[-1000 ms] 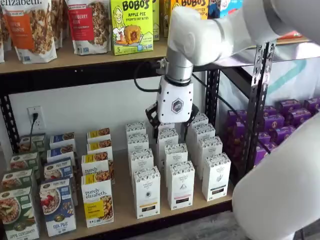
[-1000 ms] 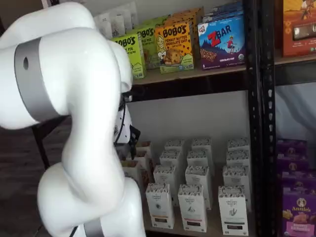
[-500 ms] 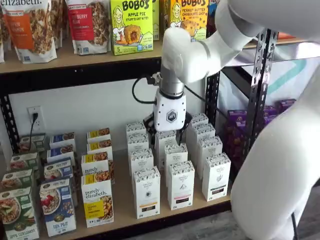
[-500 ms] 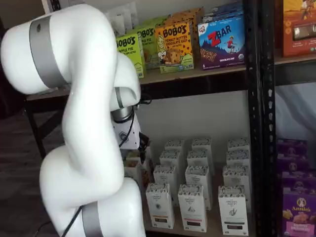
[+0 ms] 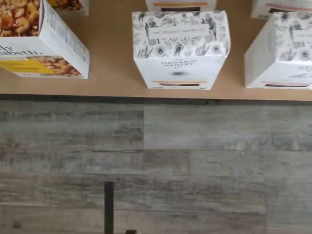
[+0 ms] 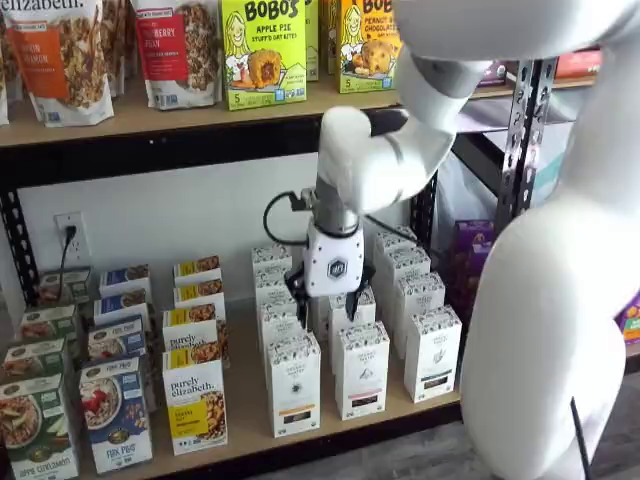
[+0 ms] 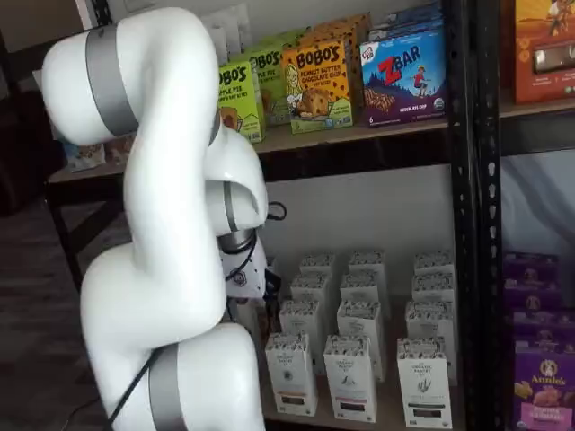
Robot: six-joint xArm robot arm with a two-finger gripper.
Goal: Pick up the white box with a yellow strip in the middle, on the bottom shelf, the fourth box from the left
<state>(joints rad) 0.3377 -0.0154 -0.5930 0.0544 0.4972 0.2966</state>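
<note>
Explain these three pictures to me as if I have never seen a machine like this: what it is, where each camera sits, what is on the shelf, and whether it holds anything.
The big white jointed thing is a robot arm. Its tool, a white body with black fingers, hangs above the rows of white cartons in a shelf view; whether the fingers are open cannot be told, and no box is seen held. Two cameras face the shelves from the front. The third rides on the wrist, looking down at the white box at the front of the bottom shelf, with a granola box beside it and grey floor below.
</note>
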